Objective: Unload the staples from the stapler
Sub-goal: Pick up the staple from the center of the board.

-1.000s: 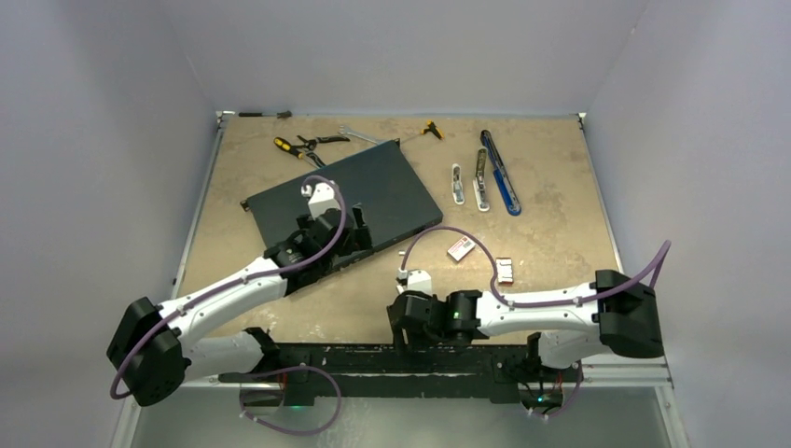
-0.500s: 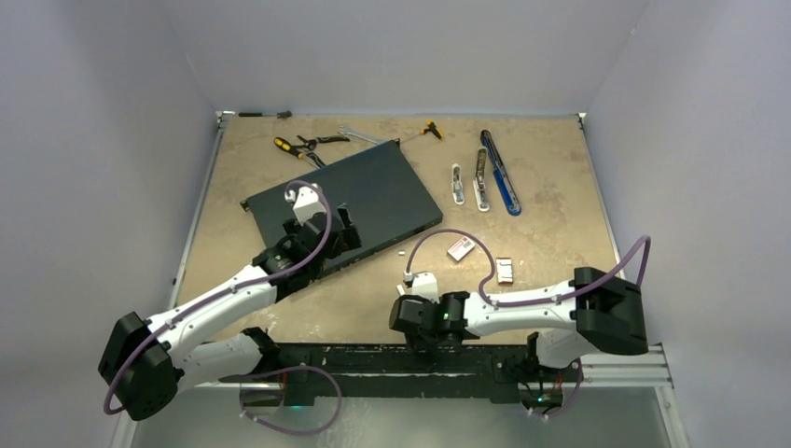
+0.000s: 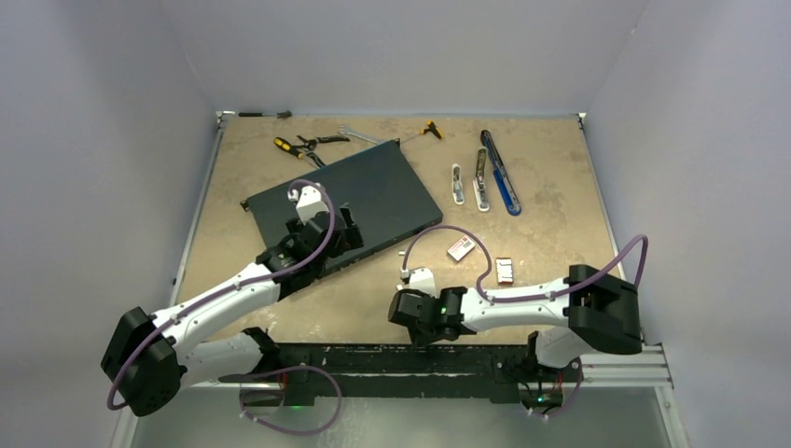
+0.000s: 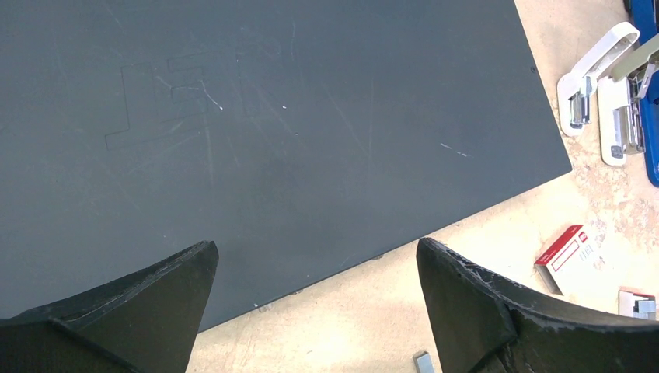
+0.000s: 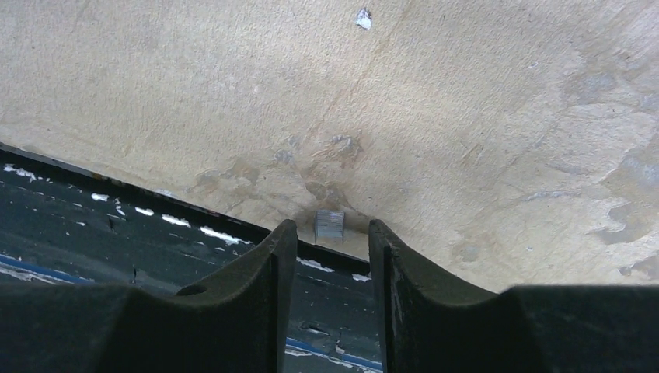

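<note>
Silver-grey staples [image 5: 329, 225], one short block, lie on the beige tabletop [image 5: 466, 116] just beside its black near edge rail [image 5: 116, 225]. From the right wrist the block looks about as wide as tall, so its long axis cannot be told. The right claw [image 5: 332, 233] is released, its fingers straddling the block without touching it. The left claw [image 4: 315, 249] hangs spread wide over a dark grey panel [image 4: 311, 116]. The stapler [image 3: 481, 179] lies opened, well apart, lengthwise near-to-far.
</note>
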Controlling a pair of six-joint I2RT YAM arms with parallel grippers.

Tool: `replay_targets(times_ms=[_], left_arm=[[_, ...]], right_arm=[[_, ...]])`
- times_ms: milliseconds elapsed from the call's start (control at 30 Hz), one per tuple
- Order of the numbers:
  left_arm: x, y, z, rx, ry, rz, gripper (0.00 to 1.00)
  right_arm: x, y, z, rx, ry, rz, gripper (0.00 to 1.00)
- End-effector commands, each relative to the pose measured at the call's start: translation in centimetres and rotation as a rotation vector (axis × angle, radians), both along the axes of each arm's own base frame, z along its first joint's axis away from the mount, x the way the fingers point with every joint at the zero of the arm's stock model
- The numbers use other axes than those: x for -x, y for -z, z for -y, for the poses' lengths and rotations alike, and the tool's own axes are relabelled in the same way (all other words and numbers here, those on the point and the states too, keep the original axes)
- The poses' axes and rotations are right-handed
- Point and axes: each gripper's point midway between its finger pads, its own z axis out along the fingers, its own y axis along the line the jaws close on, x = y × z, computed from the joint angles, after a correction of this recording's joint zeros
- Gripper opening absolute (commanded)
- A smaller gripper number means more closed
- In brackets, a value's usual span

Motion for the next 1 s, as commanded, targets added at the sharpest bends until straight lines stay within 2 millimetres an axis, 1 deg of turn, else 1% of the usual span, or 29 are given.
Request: replay_targets(times_ms=[0, 233, 433, 633, 667, 733, 800, 867, 967], left_arm=[[-0.5, -0.4, 0.3, 0.026, -0.006, 0.018, 0.97], [-0.6, -0.3, 0.3, 0.025, -0.005, 0.017, 0.97], [-0.6, -0.3, 0.2, 0.026, -0.011, 0.017, 0.97], [-0.5, -0.2, 0.1, 0.026, -0.01, 0.015, 0.97], [-0.5, -0.2, 0.1, 0.026, -0.011, 0.015, 0.97], [-0.5, -0.2, 0.0, 0.026, -0.013, 0.016, 0.97], [-0.5, -0.2, -0.1, 0.027, -0.015, 0.015, 0.96], [-0.5, -0.1, -0.1, 0.027, -0.015, 0.014, 0.97], [-0.5, -0.1, 0.0, 0.029, -0.012, 0.012, 0.97]], right_arm=[[-0.5, -0.3, 0.0, 0.018, -0.008, 0.018, 0.4], [-0.7, -0.7, -0.2, 0.029, -0.012, 0.027, 0.33], [-1.2, -1.4, -0.3, 0.032, 0.0, 0.049, 0.25], [-1.2, -1.7, -0.4, 0.031, 0.002, 0.051, 0.27], [-1.2, -1.7, -0.4, 0.03, 0.001, 0.049, 0.29], [-1.2, -1.6, -0.4, 0.034, 0.001, 0.046, 0.37], [-1.1, -1.4, -0.3, 0.042, -0.001, 0.043, 0.39], [-1.0, -1.1, -0.1, 0.053, -0.005, 0.038, 0.39], [-0.9, -0.6, -0.1, 0.061, -0.011, 0.032, 0.36]])
